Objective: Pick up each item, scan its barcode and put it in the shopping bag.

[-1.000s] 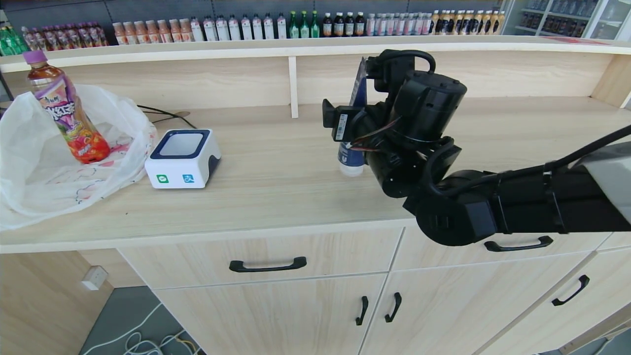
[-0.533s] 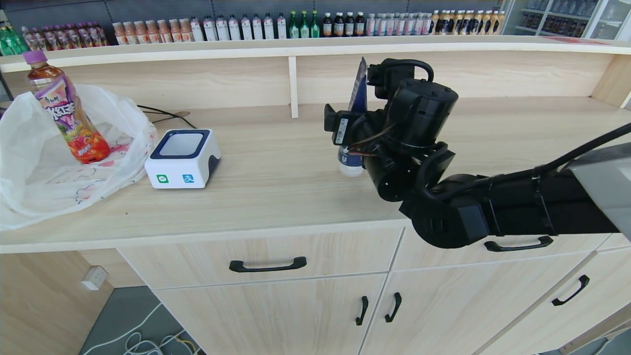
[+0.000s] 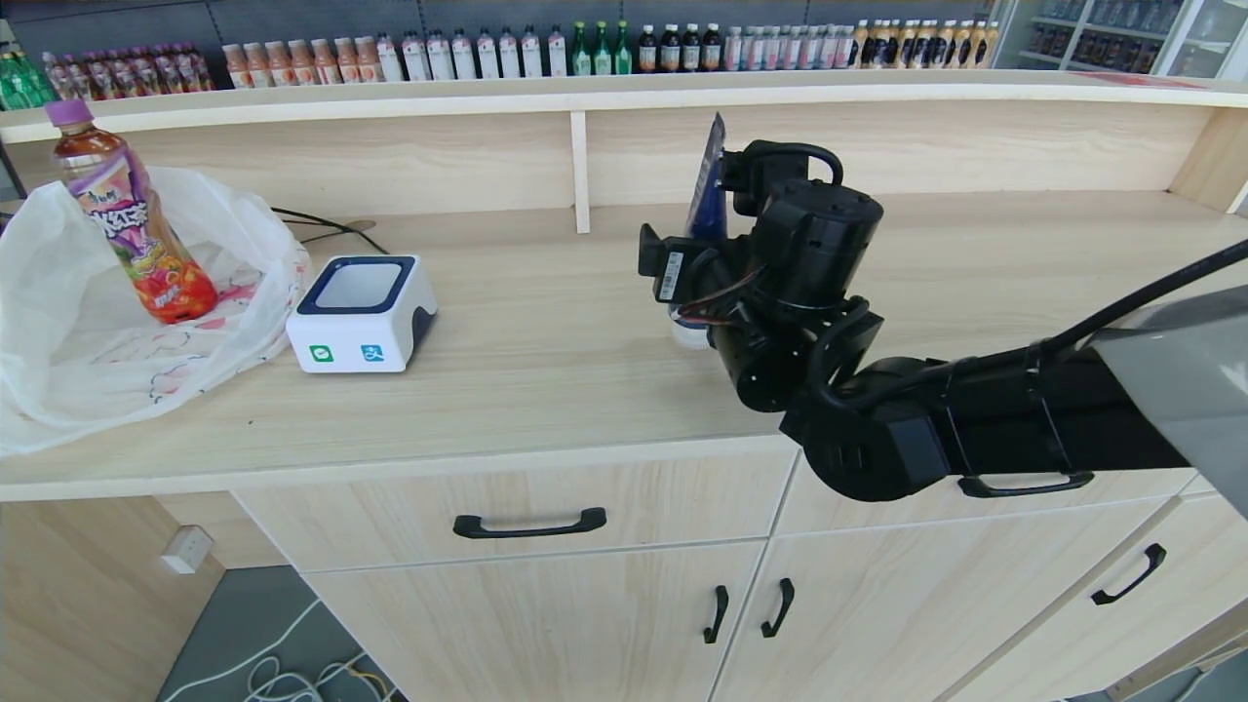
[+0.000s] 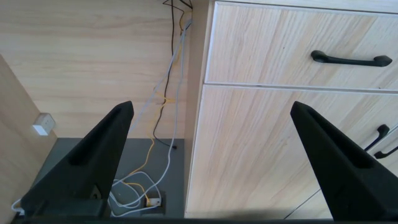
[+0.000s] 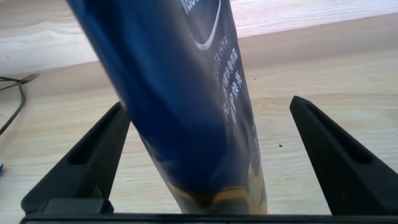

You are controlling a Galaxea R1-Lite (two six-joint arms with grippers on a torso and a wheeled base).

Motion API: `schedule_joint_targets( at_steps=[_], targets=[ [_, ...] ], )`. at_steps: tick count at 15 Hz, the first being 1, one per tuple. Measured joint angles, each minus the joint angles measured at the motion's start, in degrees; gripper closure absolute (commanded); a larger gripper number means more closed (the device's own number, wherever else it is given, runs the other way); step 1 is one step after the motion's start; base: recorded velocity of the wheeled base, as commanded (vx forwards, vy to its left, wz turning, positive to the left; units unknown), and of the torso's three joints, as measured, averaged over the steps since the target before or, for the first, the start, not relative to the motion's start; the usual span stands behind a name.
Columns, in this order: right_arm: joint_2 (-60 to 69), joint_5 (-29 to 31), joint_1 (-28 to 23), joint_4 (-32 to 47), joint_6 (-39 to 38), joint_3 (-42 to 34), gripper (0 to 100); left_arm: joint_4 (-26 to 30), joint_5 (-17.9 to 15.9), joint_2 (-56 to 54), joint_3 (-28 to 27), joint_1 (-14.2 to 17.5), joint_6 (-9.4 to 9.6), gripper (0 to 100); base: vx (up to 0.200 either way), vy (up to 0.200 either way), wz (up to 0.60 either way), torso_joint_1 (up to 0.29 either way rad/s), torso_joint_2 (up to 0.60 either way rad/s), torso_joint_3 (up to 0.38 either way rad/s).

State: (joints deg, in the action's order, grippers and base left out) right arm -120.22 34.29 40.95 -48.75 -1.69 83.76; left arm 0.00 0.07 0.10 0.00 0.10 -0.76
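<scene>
We see dark-blue tube (image 3: pixel 706 185), white cap (image 3: pixel 688 336) down on desk (image 3: pixel 546 322) | right claw (image 5: pixel 206 106) spread around it | left claw (image 4: pixel 211 106) spread

Seen from the head view, the right arm's own wrist covers most of the blue tube (image 3: pixel 707 180); just its crimped end and white cap peek out. Between the spread jaws of the right gripper (image 5: pixel 205 104), the tube runs off the picture at both ends, and I can't tell whether either finger touches it. Well away from the jaws, the shopping bag (image 3: pixel 58 370) is cut off by the edge.

One bottle (image 3: pixel 132 219), scanner (image 3: pixel 363 312), bag (image 3: pixel 58 341), probably tube (image 3: pixel 707 180).
</scene>
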Motion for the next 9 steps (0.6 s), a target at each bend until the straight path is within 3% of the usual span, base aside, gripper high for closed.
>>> schedule_joint_targets(
  at_steps=[6, 7, 9],
  targets=[
    [-0.4, 0.0, -0.1, 0.0, 0.0, -1.2, 0, 0.0, 0.0, 0.0, 0.0, 0.0, 0.00, 0, 0.000, 0.000, 0.00, 0.000, 0.00, 0.000],
    [-0.5, 0.0, -0.1, 0.0, 0.0, -1.2, 100, 0.0, 0.0, 0.0, 0.0, 0.0, 0.00, 0, 0.000, 0.000, 0.00, 0.000, 0.00, 0.000],
    [-0.5, 0.0, -0.3, -0.1, -0.1, -1.3, 100, 0.0, 0.0, 0.0, 0.0, 0.0, -0.02, 0, 0.000, 0.000, 0.00, 0.000, 0.00, 0.000]
  ],
)
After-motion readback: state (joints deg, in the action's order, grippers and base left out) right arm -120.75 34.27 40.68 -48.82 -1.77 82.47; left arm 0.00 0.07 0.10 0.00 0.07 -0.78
